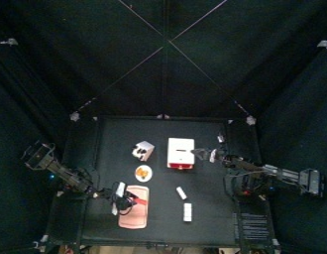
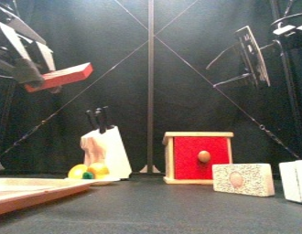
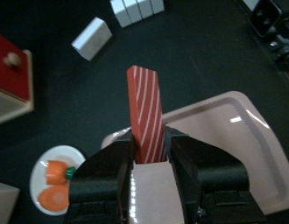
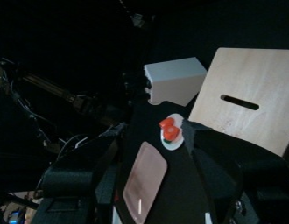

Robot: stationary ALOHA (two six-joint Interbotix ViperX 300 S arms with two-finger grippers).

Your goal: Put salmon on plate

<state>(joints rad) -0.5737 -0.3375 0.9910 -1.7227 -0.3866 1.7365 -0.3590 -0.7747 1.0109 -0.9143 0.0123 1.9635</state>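
holding the salmon (image 3: 148,112) by its lower end, the left gripper (image 3: 151,157) has it clamped between both jaws, lifted above the pink plate (image 3: 235,131). risk: grip sits low on a long slice, so it may pivot or slip out and land off the rim. left arm tilted down over the plate; right gripper (image 2: 252,57) hangs raised, jaw state unclear.
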